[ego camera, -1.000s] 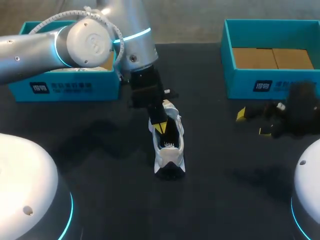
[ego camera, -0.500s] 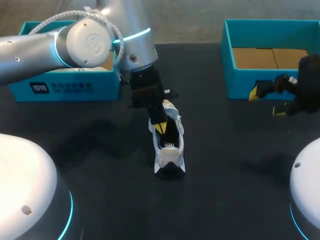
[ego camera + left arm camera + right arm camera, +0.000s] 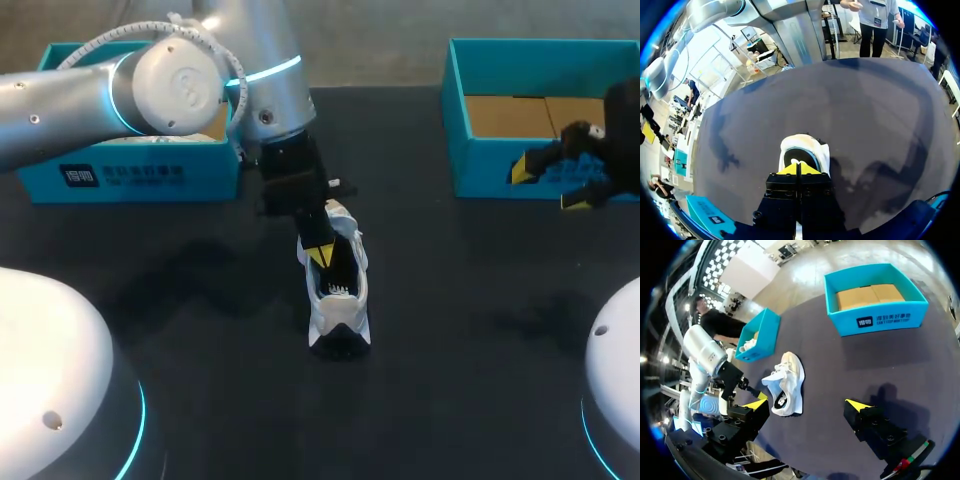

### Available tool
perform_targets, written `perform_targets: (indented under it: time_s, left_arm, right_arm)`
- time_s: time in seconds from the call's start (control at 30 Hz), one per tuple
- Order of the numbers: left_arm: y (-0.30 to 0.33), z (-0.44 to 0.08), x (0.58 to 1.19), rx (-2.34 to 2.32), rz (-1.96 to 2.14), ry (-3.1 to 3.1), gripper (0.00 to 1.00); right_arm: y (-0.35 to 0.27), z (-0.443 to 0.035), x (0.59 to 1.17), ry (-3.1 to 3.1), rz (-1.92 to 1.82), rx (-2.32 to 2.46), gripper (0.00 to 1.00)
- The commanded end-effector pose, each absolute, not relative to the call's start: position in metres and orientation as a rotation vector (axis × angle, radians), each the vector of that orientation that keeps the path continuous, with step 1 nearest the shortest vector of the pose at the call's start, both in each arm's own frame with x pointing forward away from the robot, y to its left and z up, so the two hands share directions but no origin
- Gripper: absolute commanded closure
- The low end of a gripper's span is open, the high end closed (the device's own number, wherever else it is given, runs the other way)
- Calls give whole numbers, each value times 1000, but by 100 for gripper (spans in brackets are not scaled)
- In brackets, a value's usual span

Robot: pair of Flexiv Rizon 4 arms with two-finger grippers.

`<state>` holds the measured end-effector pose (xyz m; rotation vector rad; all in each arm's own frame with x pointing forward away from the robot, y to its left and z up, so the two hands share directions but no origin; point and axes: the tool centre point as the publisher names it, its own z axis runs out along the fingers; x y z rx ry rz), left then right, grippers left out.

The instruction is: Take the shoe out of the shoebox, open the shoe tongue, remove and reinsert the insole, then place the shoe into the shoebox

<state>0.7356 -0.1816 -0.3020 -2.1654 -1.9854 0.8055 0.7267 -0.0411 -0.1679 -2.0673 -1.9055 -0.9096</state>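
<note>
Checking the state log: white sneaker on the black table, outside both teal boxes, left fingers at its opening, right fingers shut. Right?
No: the right gripper has its fingers open, yellow tips wide apart, per the right wrist view. The rest holds: white sneaker on the black table, outside both teal boxes, left gripper at its opening.

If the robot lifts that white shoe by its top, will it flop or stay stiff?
The shoe probably holds its shape: its opening looks round and open in the left wrist view. It is likely light for its size, being mostly soft-looking white upper. Pushed from the side, it might tip, since it stands narrow on the table.
</note>
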Motion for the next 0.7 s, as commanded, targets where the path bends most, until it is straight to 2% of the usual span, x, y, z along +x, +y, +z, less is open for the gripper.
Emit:
perform_targets:
  time_s: [0.03, 0.4, 0.7]
  left_arm:
    - [-181, -301, 736, -2166, 802, -1985, 100]
    - [-181, -304, 735, -2172, 806, -1958, 100]
    - [-185, -327, 728, -2149, 729, -1927, 100]
  right_arm:
    - [-40, -169, 729, -1904, -904, -2069, 0]
    - [-40, -169, 729, -1904, -904, -2069, 0]
    - [-40, -169, 729, -1904, -904, -2069, 0]
